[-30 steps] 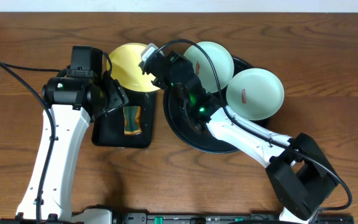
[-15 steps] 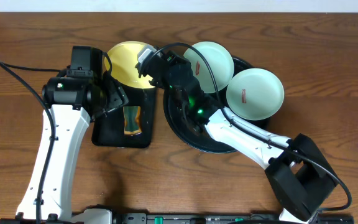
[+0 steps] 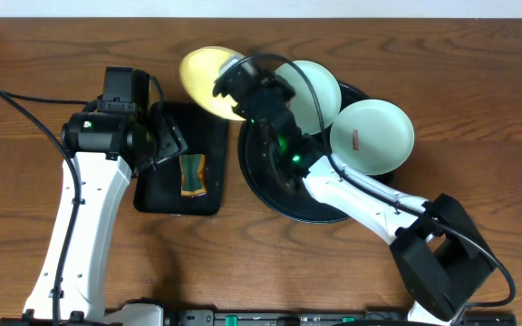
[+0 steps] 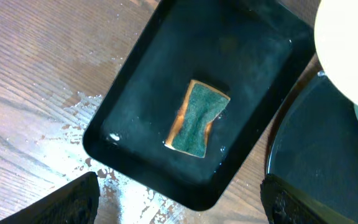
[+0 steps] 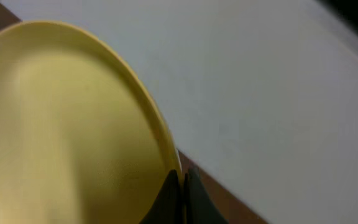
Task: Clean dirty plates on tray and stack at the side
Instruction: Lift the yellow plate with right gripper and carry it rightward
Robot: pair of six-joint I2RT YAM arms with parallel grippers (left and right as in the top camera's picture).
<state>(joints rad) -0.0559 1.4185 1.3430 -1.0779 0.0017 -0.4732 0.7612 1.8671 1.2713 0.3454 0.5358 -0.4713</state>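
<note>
Two hands are in view, and one plate is off the tray. At the left side of the worktop, the left hand hangs above the small rectangular tray with its fingers spread wide, holding nothing. A green-topped sponge lies flat near the middle of that tray, and wet film and droplets show around it and on the wood beside it.

Toward the far edge, left of centre, the yellow plate is held tilted and appears to be raised. The right hand pinches its rim, fingers pressed together on either face. I cannot tell whether this plate carries a smear.

Right of centre, the round black tray holds the two mint plates. One sits at its far side. The other sits toward the right and bears a reddish smear.

Assessment: the step in hand looks like carrying the yellow plate to the round black tray to set it down. Recommendations:
- Keep the rim pinch firm, since wet ware is likely to slip.
- Bring the plate over the round black tray, so drips fall inside it.
- Set the plate down in that tray before letting go of the rim.
</note>
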